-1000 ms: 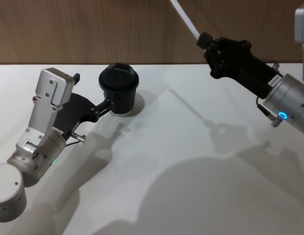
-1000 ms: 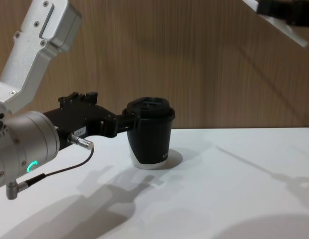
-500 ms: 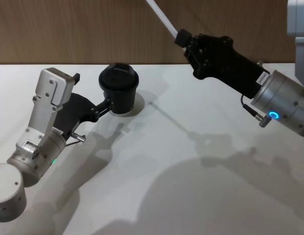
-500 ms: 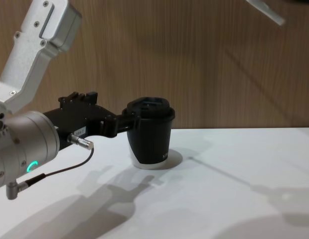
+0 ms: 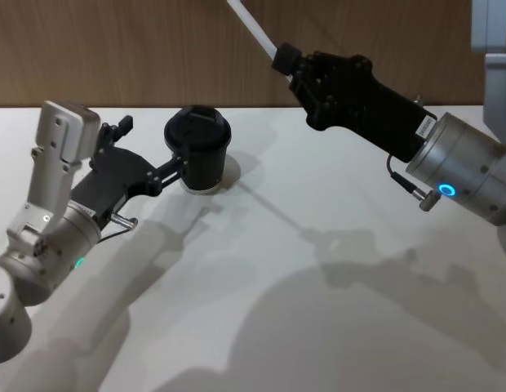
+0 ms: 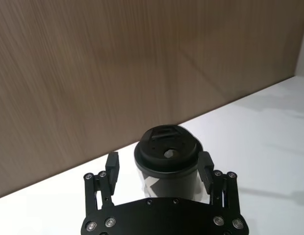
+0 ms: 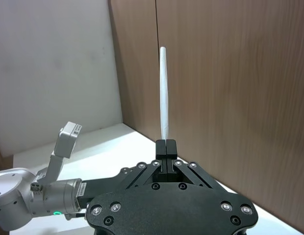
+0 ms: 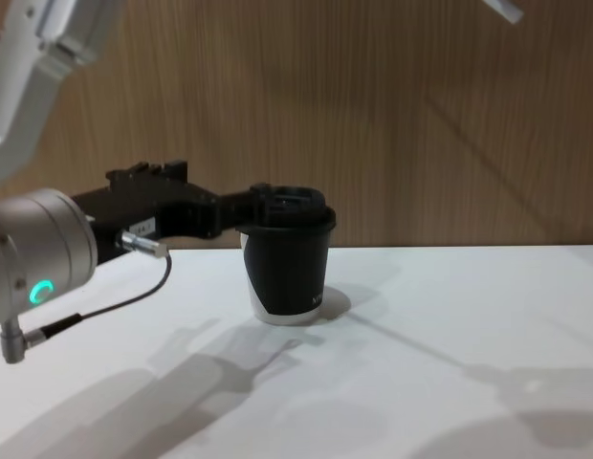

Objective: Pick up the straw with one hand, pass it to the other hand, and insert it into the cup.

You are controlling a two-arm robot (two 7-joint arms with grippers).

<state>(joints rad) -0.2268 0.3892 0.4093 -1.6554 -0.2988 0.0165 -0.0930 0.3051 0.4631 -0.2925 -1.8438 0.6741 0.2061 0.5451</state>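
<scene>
Right gripper (image 5: 286,62) of mine is clamped on the straw (image 5: 251,28), which slants up and away. The cup (image 5: 200,167) stands lower, to my left, straddled by my left gripper (image 6: 159,169), fingers apart.

This reads as a robotics lab or test room, not a home. A plain white table (image 5: 318,327) stands against a wall of wood-grain panels (image 8: 373,115), which meets a plain white wall (image 7: 54,63) at a corner. A silver robot arm (image 5: 49,237) with a lit ring reaches over the table from the left and a second arm (image 5: 461,167) from the right. A thin cable (image 8: 105,308) loops off one, and a black paper cup (image 8: 289,273) is the prop.
</scene>
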